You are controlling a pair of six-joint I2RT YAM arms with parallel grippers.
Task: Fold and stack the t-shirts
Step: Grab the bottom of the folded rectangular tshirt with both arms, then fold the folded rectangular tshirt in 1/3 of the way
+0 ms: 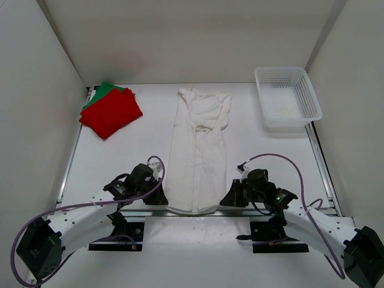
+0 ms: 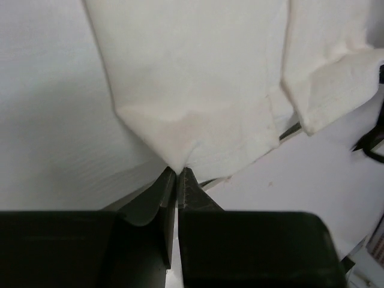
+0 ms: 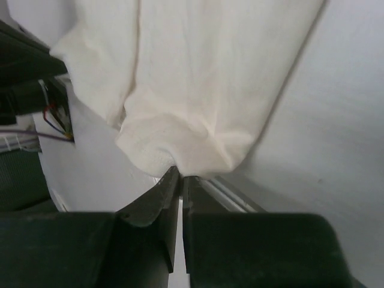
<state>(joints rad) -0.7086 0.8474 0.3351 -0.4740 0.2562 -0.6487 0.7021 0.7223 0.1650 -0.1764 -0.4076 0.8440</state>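
Jaws of left gripper point(image 1: 161, 193) and right gripper point(image 1: 229, 197) each pinched shut on a near hem corner of the white shirt point(image 1: 199, 144), lengthwise down the tabletop point(image 1: 147, 141) middle; advise lifting both corners level, hem toward collar; red shirt point(image 1: 113, 114) over green shirt point(image 1: 102, 92), far-left corner.

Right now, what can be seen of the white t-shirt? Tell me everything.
The white t-shirt is plain, unprinted soft cloth, lightly creased. It lies flat down the middle of the table, folded lengthwise into a long narrow strip with the sleeves tucked inward, the collar end far and the hem at the near edge. The left claw is shut on its near left corner and the right claw on its near right corner, bunching the cloth there.
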